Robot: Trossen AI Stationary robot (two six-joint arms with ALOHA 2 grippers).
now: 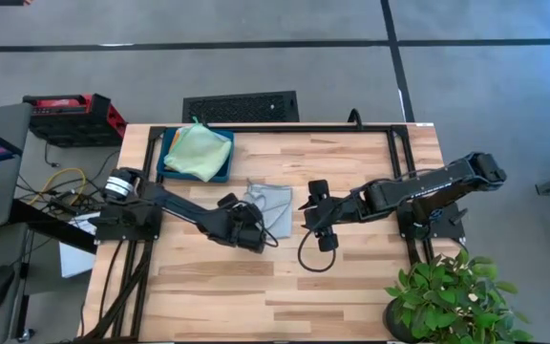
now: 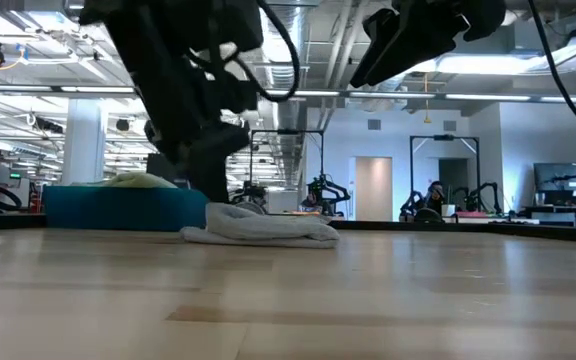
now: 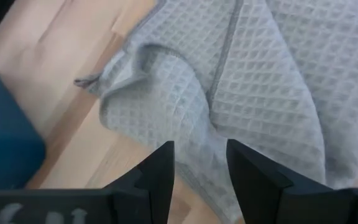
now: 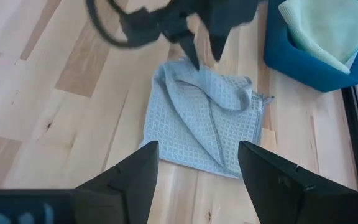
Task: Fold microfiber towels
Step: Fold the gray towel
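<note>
A pale grey waffle-weave microfiber towel (image 1: pixel 272 204) is lying roughly folded near the middle of the light butcher-block wooden table (image 1: pixel 351 277), its surface a grid of small raised squares with a stitched hem running along its edges. One layer is doubled over the rest, leaving a soft puckered ridge and a slightly rumpled corner toward the tray. From table height it is showing as a low, limp mound.

The left gripper (image 1: pixel 252 232) is hovering just above the towel's near-left edge, its two dark fingers (image 3: pixel 160 180) standing apart and grasping nothing, with the cloth visible between them. The right gripper (image 1: pixel 319 222) is hanging above bare wood just right of the towel, its broad dark fingers (image 4: pixel 126 180) spread wide and empty.

At the table's far left, a rigid dark teal rectangular tray (image 1: pixel 167 164) is holding a loosely bunched light green towel (image 1: pixel 199 149), soft and smooth-looking, well apart from the grey one.
</note>
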